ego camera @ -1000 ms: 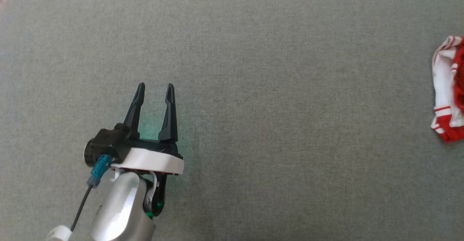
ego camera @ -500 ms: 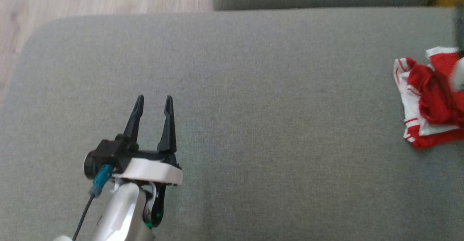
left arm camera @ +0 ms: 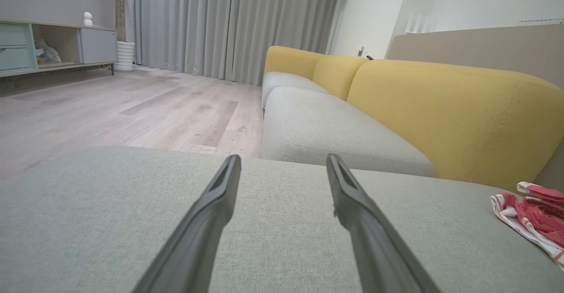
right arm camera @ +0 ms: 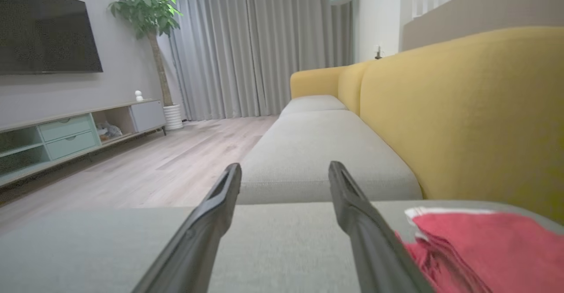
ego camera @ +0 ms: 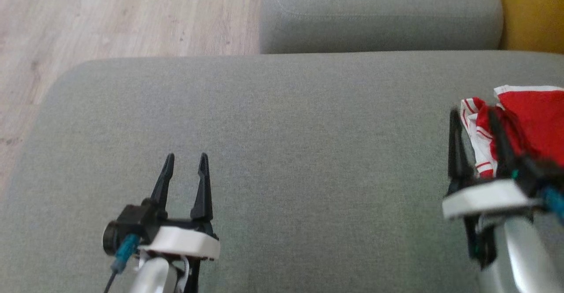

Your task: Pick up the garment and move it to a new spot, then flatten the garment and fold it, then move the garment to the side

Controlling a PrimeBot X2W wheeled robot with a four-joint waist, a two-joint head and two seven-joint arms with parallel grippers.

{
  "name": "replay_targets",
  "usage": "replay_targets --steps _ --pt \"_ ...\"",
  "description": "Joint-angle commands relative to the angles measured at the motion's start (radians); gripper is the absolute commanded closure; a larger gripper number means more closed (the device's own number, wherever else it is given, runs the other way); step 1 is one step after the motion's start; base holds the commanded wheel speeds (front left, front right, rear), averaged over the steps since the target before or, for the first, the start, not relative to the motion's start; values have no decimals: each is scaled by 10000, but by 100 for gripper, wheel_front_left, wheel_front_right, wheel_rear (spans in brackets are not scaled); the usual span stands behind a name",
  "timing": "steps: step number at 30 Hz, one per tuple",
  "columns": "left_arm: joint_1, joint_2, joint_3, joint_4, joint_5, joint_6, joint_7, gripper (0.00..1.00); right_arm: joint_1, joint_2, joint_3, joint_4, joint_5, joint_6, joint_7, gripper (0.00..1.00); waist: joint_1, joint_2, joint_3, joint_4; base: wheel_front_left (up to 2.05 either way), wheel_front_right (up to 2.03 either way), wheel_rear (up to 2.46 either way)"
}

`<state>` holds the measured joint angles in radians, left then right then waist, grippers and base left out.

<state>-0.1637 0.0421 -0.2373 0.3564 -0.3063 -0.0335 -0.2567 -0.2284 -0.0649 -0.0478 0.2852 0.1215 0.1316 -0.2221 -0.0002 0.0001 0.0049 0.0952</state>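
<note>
You face wide grey fabric sofa cushion (ego camera: 308, 161). Second grey cushion (ego camera: 379, 15) beyond it, yellow backrest (left arm camera: 440, 116) along right side, pale wood floor (ego camera: 110, 15) at far left. Crumpled red-and-white garment (ego camera: 533, 116) lies on near cushion at right edge, close to backrest. Your right gripper (right arm camera: 284, 167) hovers just beside garment's left edge, fingers spread, nothing between them; whether it touches cloth, cannot tell. Your left gripper (ego camera: 186, 157) sits well apart from garment, over bare cushion at lower left, fingers spread, empty.

Left end effector (left arm camera: 283, 157) spread wide over cushion (left arm camera: 88, 205)
</note>
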Motion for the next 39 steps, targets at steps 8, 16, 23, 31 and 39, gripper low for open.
replay_targets --steps 8,16,23,31,39 --pt "429 81 302 -630 68 233 -51 0 1606 143 626 -482 268 -9 -391 0 2 -1 -272 140 0 0 0" --pt "516 81 329 -705 163 236 -51 0 1858 145 775 -769 227 -9 -394 0 2 -1 -330 168 0 0 0" --pt "518 81 362 -751 52 214 -51 0 1877 146 831 -854 228 -9 -395 0 2 -1 -331 177 0 0 0" --pt "494 81 485 -730 -344 83 -51 0 1938 146 743 -709 197 -9 -395 0 2 -1 -271 83 0 0 0" --pt "388 81 517 -559 -941 126 -51 0 1922 146 768 -500 206 -9 -396 0 2 -1 -195 -78 0 0 0"
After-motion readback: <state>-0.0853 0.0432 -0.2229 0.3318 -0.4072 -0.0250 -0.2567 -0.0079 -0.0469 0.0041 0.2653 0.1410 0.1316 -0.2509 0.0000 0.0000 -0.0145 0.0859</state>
